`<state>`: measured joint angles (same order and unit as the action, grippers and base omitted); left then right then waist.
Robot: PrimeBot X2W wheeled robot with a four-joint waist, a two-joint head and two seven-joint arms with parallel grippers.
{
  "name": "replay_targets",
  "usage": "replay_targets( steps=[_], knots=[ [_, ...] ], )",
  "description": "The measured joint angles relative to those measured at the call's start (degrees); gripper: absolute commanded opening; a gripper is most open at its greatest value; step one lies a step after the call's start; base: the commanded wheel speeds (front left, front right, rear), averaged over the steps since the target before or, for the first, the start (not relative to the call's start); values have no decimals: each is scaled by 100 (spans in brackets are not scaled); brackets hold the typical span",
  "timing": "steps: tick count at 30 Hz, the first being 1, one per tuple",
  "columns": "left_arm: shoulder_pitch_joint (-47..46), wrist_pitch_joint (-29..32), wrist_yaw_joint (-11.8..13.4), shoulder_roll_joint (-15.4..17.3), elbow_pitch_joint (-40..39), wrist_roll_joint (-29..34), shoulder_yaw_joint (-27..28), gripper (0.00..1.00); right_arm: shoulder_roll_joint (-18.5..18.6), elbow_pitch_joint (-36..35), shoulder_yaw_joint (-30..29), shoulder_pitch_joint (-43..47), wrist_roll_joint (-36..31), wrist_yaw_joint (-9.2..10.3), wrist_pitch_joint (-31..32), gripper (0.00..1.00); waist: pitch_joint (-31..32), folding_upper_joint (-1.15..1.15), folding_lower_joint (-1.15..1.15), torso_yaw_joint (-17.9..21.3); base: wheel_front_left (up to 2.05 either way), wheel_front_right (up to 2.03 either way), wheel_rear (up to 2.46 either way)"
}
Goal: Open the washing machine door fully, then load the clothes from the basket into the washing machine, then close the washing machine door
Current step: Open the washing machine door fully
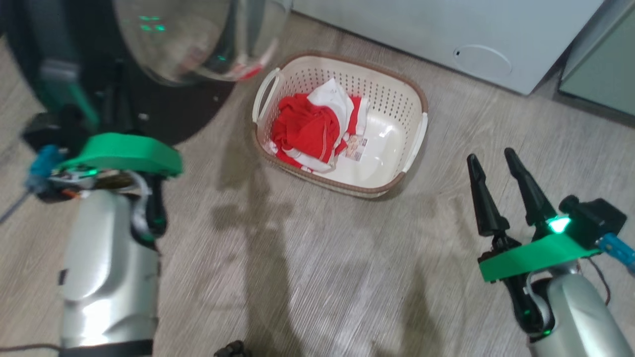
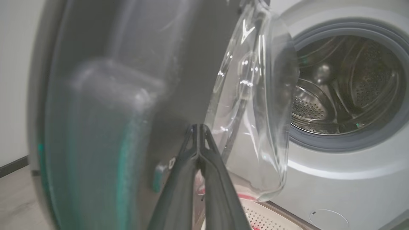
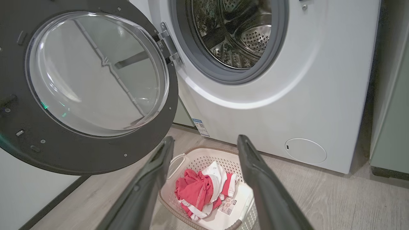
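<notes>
While the left claw [image 2: 198, 127] is pinched shut beside the glossy domed door [image 3: 96, 73], the right claw [image 3: 206, 139] gapes.

Home laundry corner. In the head view, front-loading washing machine [image 3: 287, 95] at 1 o'clock, pale green cabinet [image 3: 391, 111] just beside it at 2. Perforated laundry basket [image 1: 392, 89] holding red and white clothes [image 1: 302, 131] at 12, on wood-look plank floor [image 1: 322, 277]. White wall [image 3: 19, 191], dark baseboard [image 3: 54, 201].
</notes>
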<state>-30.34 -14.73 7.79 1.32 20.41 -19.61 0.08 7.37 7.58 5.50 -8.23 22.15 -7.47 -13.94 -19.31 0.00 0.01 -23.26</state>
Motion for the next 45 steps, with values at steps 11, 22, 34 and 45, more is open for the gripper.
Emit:
replay_targets(
  steps=[11,22,34,45],
  knots=[
    [-372,0,-536,-47,29,388,1662,0,189,-326,-40,-71,-89,0,270,100,-510,0,0,80,0,0,0],
    [-1363,-1,-1073,34,605,608,2949,0,376,-750,-201,-213,-209,0,493,100,-1129,0,0,188,0,0,0],
    [-1972,-1,-1272,411,1281,921,3718,0,389,-1009,-323,-210,-249,0,665,100,-1457,0,0,173,0,0,0],
    [-1938,-1,-1429,167,1250,1336,3685,0,350,-756,-177,-212,-186,0,538,100,-1102,0,-1,213,0,0,0]
  ],
)
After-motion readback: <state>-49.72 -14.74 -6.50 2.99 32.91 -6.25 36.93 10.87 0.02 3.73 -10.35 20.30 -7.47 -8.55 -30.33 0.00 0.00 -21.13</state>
